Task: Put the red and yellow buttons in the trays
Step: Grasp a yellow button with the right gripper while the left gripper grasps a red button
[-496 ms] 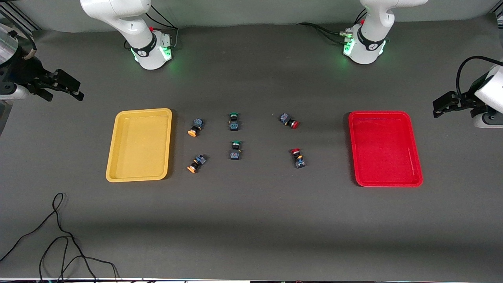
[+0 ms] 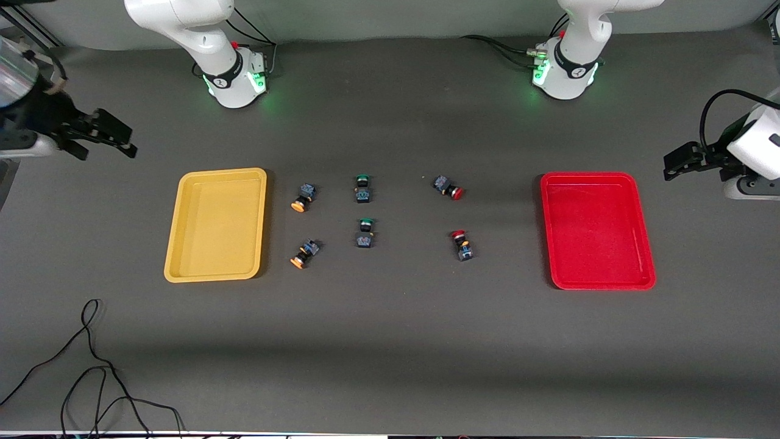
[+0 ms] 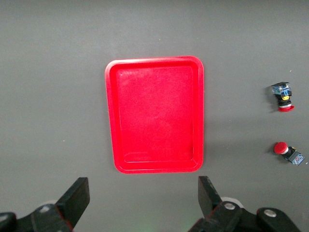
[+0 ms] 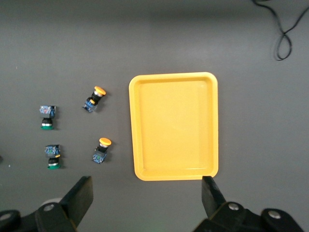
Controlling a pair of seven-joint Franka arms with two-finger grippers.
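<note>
Front view: the yellow tray (image 2: 216, 225) is seen lying flat on the dark tabletop (image 2: 390, 341) toward the right arm's end, and the red tray (image 2: 596, 230) toward the left arm's end; both are seen holding nothing. Between them six switches are laid out. Two yellow buttons (image 2: 303, 199) (image 2: 304, 253) are placed just beside the yellow tray, two red buttons (image 2: 448, 186) (image 2: 462, 244) nearer the red tray though well apart from it, and two green-capped switches (image 2: 363, 188) (image 2: 365, 233) lie in the middle. All are tipped on their sides on the tabletop, none inside a tray.

The right pincer (image 2: 125, 146) is held in the air over bare tabletop past the yellow tray, released, its fingers (image 4: 82, 195) spread wide in the right wrist view. The left pincer (image 2: 669, 169) is held over bare tabletop past the red tray, likewise released and gripping nothing, fingers (image 3: 206, 192) well apart. A black cable (image 2: 91, 372) is coiled at the nearest edge
</note>
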